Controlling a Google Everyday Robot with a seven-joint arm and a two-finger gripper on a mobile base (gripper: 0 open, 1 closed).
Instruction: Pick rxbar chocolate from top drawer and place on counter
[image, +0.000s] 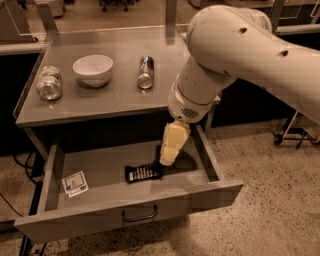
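Note:
The rxbar chocolate (143, 173), a small dark bar with pale lettering, lies flat on the floor of the open top drawer (115, 218), near its middle. My gripper (167, 161) hangs down from the big white arm into the drawer, just right of the bar and touching or nearly touching its right end. The counter (120, 102) is the grey metal top above the drawer.
On the counter stand a white bowl (93, 69), a can lying on its side (145, 73) and a second can lying at the left (49, 84). A white printed card (75, 183) lies in the drawer's left part. A wheeled stand (292, 135) is on the floor at right.

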